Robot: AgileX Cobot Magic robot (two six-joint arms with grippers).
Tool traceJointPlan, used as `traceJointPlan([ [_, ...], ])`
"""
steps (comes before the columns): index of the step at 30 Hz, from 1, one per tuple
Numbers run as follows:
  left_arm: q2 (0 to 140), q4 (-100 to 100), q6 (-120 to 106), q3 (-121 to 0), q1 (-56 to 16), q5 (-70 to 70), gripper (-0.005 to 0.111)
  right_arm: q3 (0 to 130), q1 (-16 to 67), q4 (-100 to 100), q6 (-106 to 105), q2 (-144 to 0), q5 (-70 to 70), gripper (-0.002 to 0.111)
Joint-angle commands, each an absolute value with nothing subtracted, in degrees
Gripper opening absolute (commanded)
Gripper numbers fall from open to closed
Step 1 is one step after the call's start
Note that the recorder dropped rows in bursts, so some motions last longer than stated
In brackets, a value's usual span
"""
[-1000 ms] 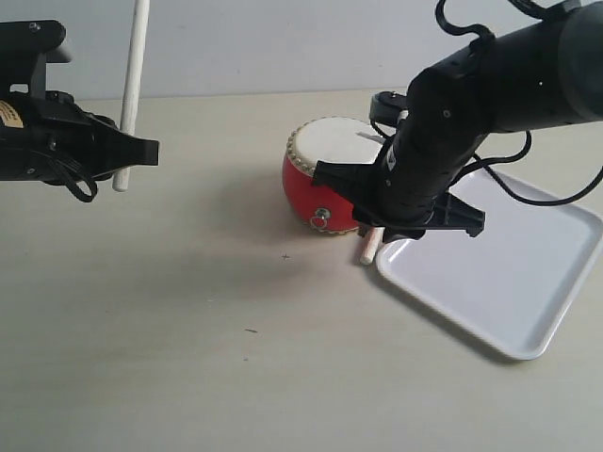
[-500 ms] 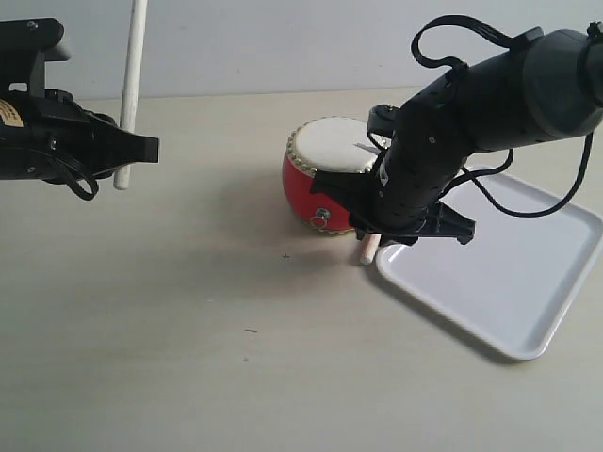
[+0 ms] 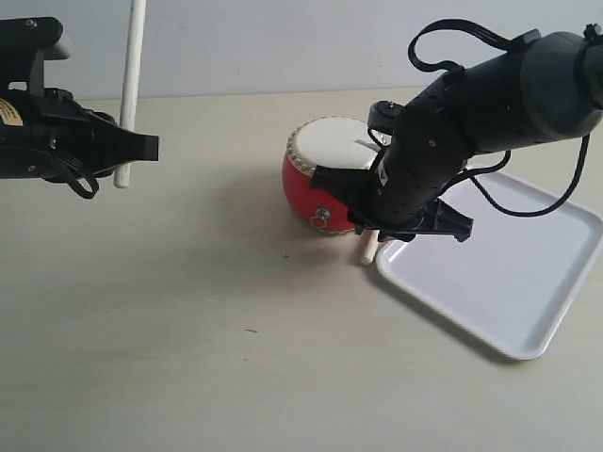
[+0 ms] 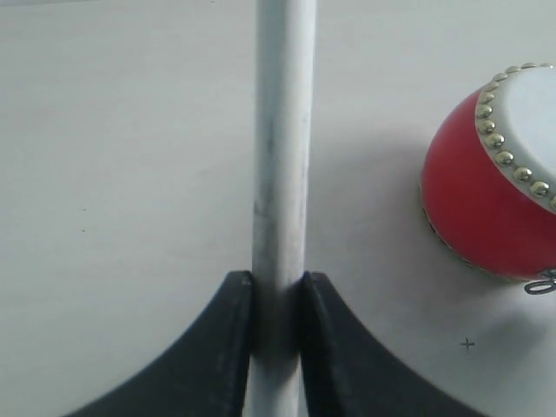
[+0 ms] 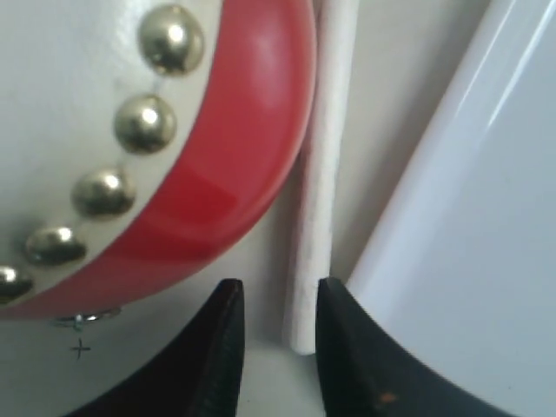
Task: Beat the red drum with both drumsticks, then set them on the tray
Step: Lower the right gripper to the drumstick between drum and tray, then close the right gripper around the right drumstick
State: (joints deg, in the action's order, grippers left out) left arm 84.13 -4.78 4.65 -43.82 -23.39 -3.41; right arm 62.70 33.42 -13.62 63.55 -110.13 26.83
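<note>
The red drum (image 3: 303, 193) stands mid-table, its cream skin ringed with gold studs. One drumstick (image 3: 132, 75) is held upright at the far left, with my left gripper (image 3: 127, 151) shut on its lower part; the left wrist view shows the stick (image 4: 282, 130) pinched between both fingers of that gripper (image 4: 278, 282), the drum (image 4: 478, 200) off to one side. The other drumstick (image 3: 367, 250) lies on the table in the gap between drum and white tray (image 3: 528, 273). My right gripper (image 5: 280, 291) is low over that stick's end (image 5: 321, 174), jaws open and astride it, not closed.
The tray's near corner (image 5: 469, 243) and the drum's wall (image 5: 226, 156) flank the lying stick closely. The right arm's bulk and cables hang over the drum's right side and the tray's left edge. Bare table spreads in front and left.
The right arm has dropped and shifted slightly left, bringing its gripper down over the lying stick. The left arm and its stick have stayed still.
</note>
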Motion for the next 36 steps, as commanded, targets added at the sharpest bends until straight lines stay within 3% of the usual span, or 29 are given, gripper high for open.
traceJointPlan([
  [1,83.67,-5.31,4.98,-43.73,-23.35,-2.51,0.0,63.23,33.65,-14.15,63.32,-111.14,26.25,0.029],
  [6,83.67,-5.31,4.98,-43.73,-23.35,-2.51,0.0,64.47,33.65,-14.39,63.73,-112.58,25.44,0.029],
  [10,83.67,-5.31,4.98,-43.73,-23.35,-2.51,0.0,66.25,33.65,-14.39,63.47,-113.46,27.71,0.039],
  [36,83.67,-5.31,4.98,-43.73,-23.35,-2.52,0.0,66.25,34.01,-15.42,62.68,-115.52,29.05,0.039],
])
